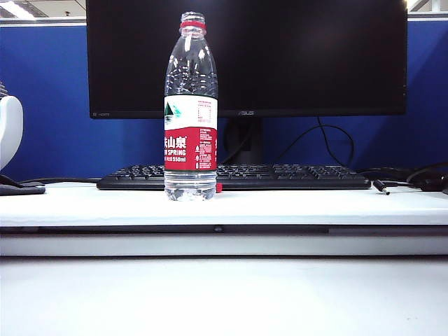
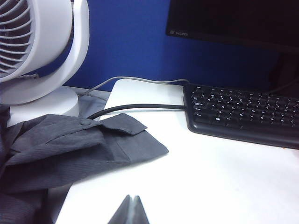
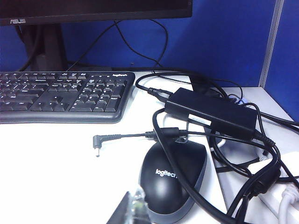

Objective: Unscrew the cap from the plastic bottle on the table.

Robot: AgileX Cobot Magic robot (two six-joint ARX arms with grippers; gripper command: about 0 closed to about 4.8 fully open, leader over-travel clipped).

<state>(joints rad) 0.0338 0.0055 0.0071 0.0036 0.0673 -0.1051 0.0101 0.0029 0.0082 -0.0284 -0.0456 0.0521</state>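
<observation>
Over the counter (image 2: 224, 177), the left gripper (image 2: 131, 211) and right gripper (image 3: 133, 207) hang fully closed, empty, well away from the uncapped bottle (image 1: 190, 112).

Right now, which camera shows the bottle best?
The exterior view: the bottle stands upright and whole in mid-frame on the table, capless, with a red cap beside its base. Neither wrist view shows it. The left gripper and right gripper, both shut, face other desk items.

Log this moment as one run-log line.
plastic bottle: upright on table, cap off beside its base | left gripper: shut, empty, near grey cloth | right gripper: shut, empty, near mouse
</observation>
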